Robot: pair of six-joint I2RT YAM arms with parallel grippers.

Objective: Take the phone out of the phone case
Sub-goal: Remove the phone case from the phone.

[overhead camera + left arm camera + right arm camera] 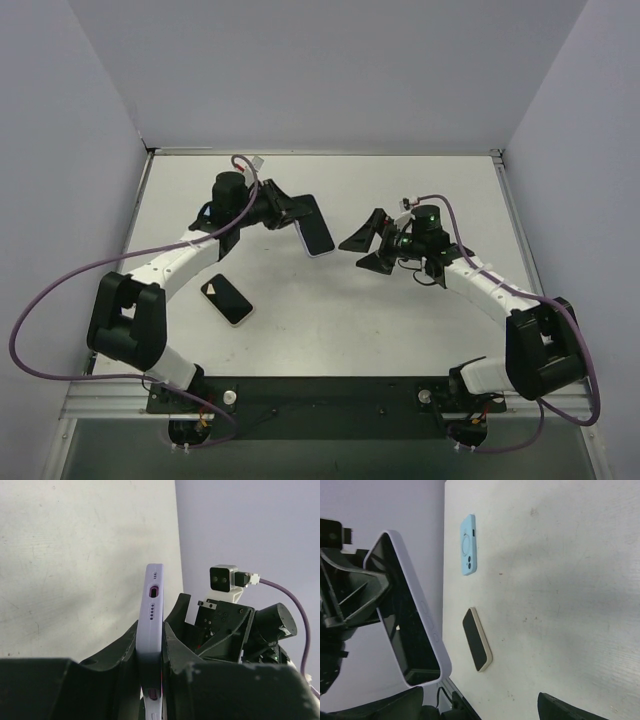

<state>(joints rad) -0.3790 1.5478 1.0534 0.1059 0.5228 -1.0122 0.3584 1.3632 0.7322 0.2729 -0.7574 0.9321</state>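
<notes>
Black left jaws clamp the smooth, rounded lilac phone case point(154, 615); right jaws stand apart.

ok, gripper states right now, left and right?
Left gripper: shut on the lavender phone case, held in the air.
Right gripper: open, holding nothing.

Phone case point(152, 605) is lavender with rounded corners; it is held on edge clear of the table, clamped between the fingers of the left gripper point(150, 627); phone point(402, 630) is seated inside, dark screen exposed; port openings are seen on the upturned end.
</notes>
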